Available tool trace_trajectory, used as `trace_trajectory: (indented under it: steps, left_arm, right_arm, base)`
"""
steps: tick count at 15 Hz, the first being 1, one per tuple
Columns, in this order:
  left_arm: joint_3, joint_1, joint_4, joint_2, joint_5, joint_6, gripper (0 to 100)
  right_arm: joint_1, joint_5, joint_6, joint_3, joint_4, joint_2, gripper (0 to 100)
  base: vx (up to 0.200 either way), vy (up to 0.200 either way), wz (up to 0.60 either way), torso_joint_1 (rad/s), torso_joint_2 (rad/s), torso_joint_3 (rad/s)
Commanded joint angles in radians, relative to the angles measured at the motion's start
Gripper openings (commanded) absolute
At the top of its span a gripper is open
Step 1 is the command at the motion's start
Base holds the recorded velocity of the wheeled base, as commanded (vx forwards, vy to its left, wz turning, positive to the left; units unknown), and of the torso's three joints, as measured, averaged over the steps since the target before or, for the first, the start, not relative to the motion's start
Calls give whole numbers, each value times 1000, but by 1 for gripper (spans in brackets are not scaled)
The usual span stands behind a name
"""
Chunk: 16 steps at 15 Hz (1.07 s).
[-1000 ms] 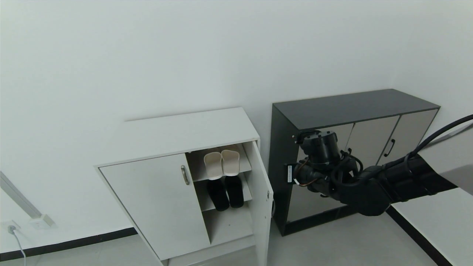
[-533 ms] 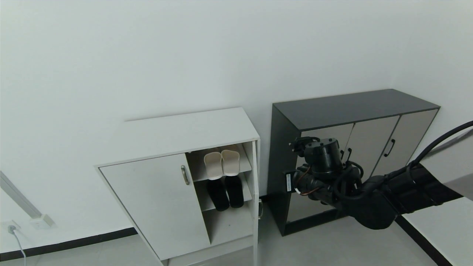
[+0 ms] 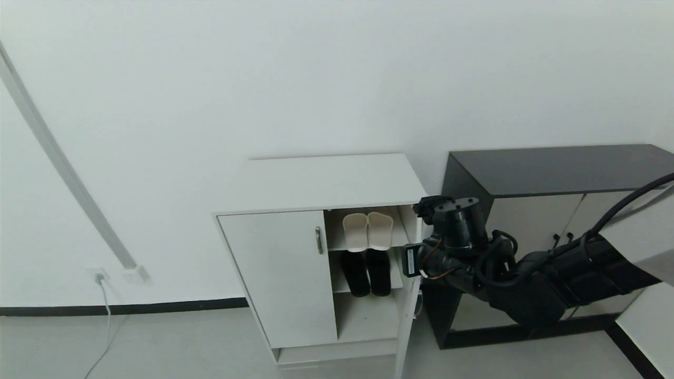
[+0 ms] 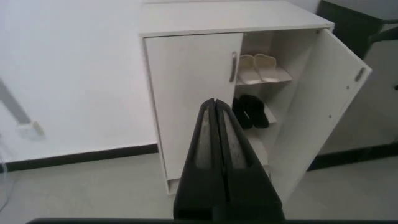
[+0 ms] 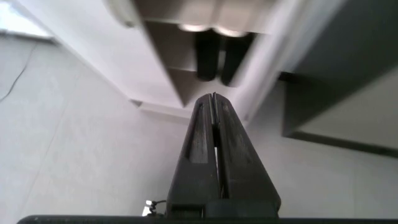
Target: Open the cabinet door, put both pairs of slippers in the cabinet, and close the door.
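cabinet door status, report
Left gripper shut, empty; right gripper shut, empty. Beige slippers on top shelf, black slippers on shelf below; cabinet door open. Right arm close beside door's outer face, contact unclear.

The right end effector, fingers pressed together, hangs above the grey floor facing the open white cabinet, where black slippers sit below a pale pair.

Open door beside free bottom shelf
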Motion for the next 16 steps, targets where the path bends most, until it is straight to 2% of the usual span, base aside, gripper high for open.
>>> trace_trajectory:
  steps: [1, 10, 16]
  left_arm:
    - [0, 0, 1, 1, 0, -1, 0]
    - [0, 0, 1, 1, 0, 1, 0]
    - [0, 0, 1, 1, 0, -1, 0]
  right_arm:
    - [-2, -5, -10, 0, 0, 1, 0]
    - [-100, -113, -148, 18, 8, 4, 0]
    - [-115, -114, -162, 23, 35, 73, 0]
  base:
    - [0, 0, 0, 0, 0, 0]
    - [0, 0, 0, 0, 0, 0]
    - [0, 0, 0, 0, 0, 0]
